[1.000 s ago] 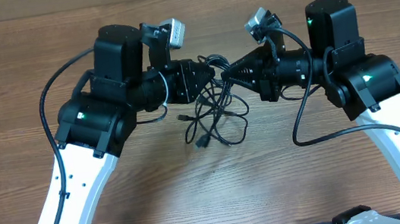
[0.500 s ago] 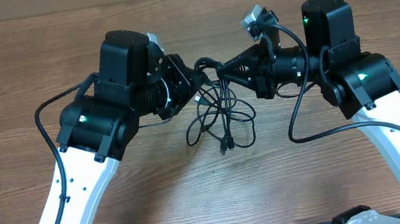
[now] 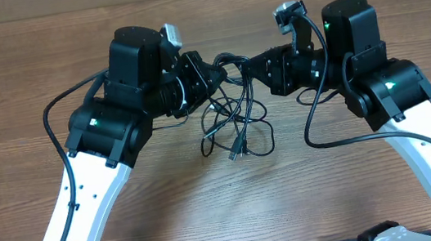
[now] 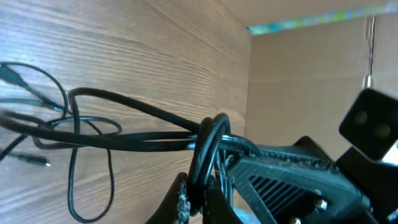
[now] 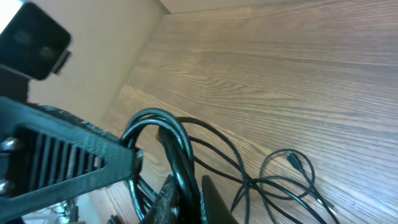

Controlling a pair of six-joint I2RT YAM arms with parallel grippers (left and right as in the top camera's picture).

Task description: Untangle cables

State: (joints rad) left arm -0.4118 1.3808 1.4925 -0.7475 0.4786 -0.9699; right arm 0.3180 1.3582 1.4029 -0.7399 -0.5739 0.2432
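Left gripper (image 3: 215,74) and right gripper (image 3: 247,67) are both clenched on the cables (image 3: 237,128), nearly tip to tip toward the desk's (image 3: 226,210) far edge. Loose loops and plugs trail toward desk centre. Probable reason: close grips isolate one knot for pulling apart.
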